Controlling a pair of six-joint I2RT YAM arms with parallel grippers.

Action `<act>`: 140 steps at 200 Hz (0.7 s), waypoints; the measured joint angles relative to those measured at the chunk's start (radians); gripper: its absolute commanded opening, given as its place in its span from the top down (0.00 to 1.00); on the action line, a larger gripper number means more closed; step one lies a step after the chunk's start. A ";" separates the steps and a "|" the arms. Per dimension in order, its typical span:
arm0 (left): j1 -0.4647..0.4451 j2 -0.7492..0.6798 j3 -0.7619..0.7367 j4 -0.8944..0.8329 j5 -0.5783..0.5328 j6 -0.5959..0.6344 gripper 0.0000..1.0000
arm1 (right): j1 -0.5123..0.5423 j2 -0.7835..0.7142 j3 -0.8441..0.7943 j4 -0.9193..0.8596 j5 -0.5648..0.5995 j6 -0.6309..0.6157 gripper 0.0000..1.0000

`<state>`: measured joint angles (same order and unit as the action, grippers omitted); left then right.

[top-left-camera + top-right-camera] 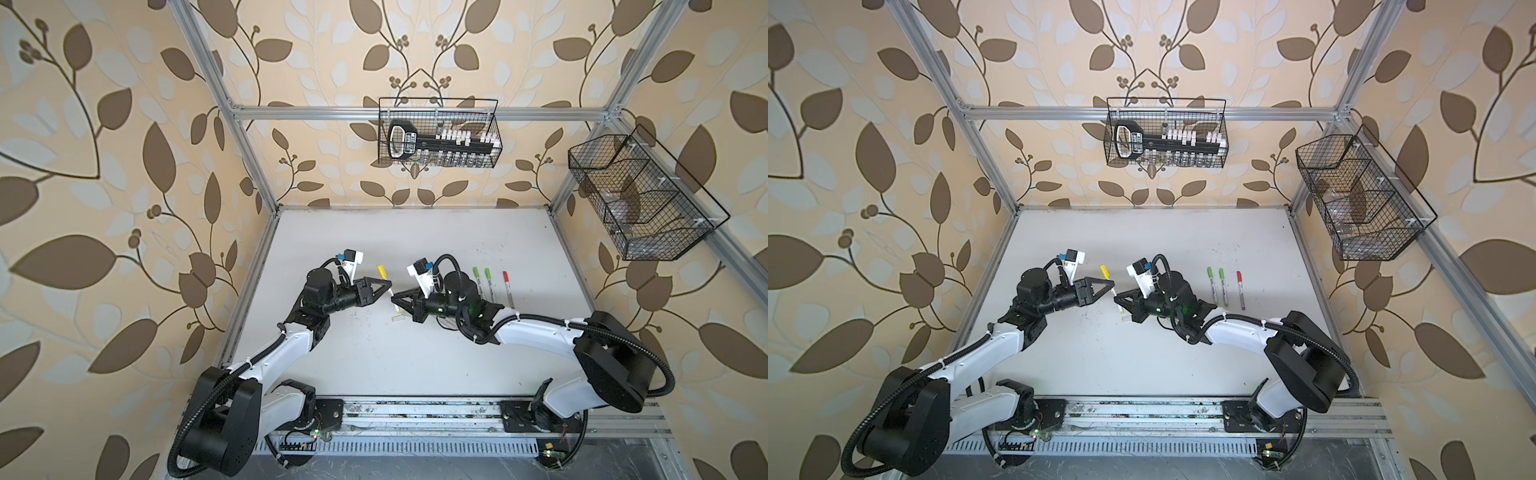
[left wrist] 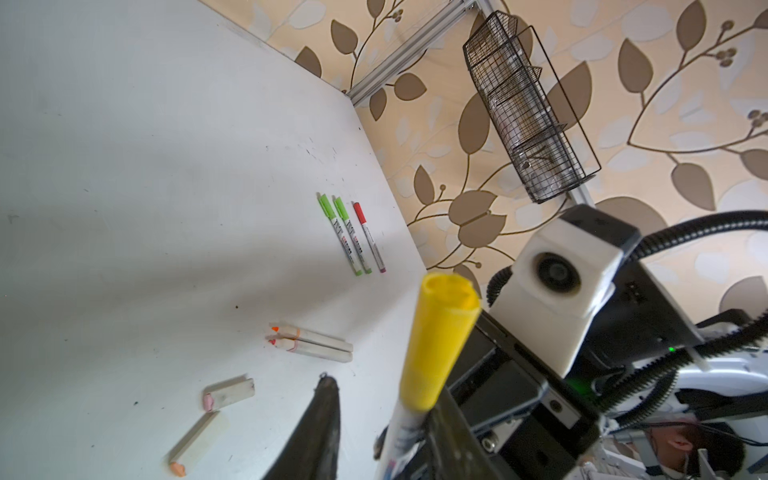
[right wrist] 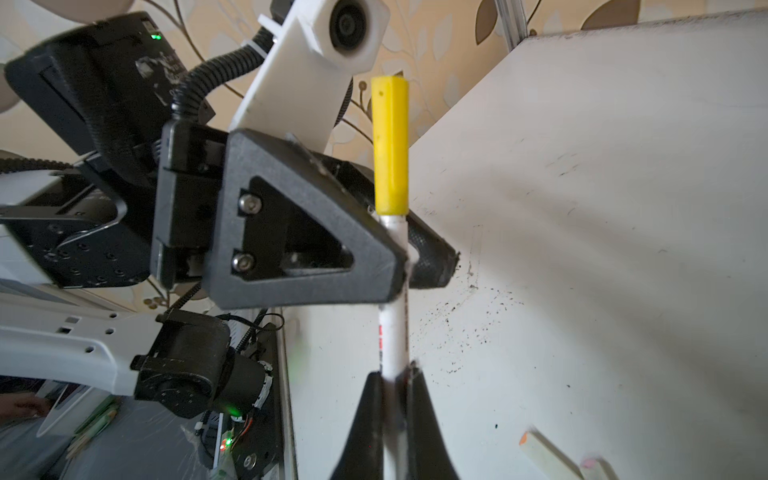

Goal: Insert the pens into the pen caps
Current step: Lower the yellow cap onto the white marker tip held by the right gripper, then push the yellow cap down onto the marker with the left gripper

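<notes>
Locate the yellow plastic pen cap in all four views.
Top view: yellow plastic pen cap, just beyond the left gripper.
Top view: same spot.
Left wrist: close foreground.
Right wrist: upright, past the left gripper.
Shared landmark: the white pen barrel it caps.

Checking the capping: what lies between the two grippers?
The yellow-capped pen, its white barrel held by the right gripper and flanked by the left gripper; right wrist view.
</notes>
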<state>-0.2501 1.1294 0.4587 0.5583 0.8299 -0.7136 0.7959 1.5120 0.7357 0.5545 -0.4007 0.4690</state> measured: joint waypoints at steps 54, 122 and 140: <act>-0.006 0.000 0.000 0.037 0.011 0.000 0.91 | -0.013 0.012 -0.008 0.047 -0.049 0.047 0.94; -0.040 -0.004 0.001 -0.008 0.007 0.029 0.93 | -0.019 0.024 0.011 0.020 -0.094 0.060 0.76; -0.045 -0.016 0.001 -0.024 0.006 0.035 0.93 | -0.015 0.032 0.028 0.008 -0.102 0.055 0.78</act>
<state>-0.2955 1.1130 0.4599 0.5346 0.8364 -0.6781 0.7807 1.5436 0.7639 0.5621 -0.5030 0.5236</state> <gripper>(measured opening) 0.115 0.243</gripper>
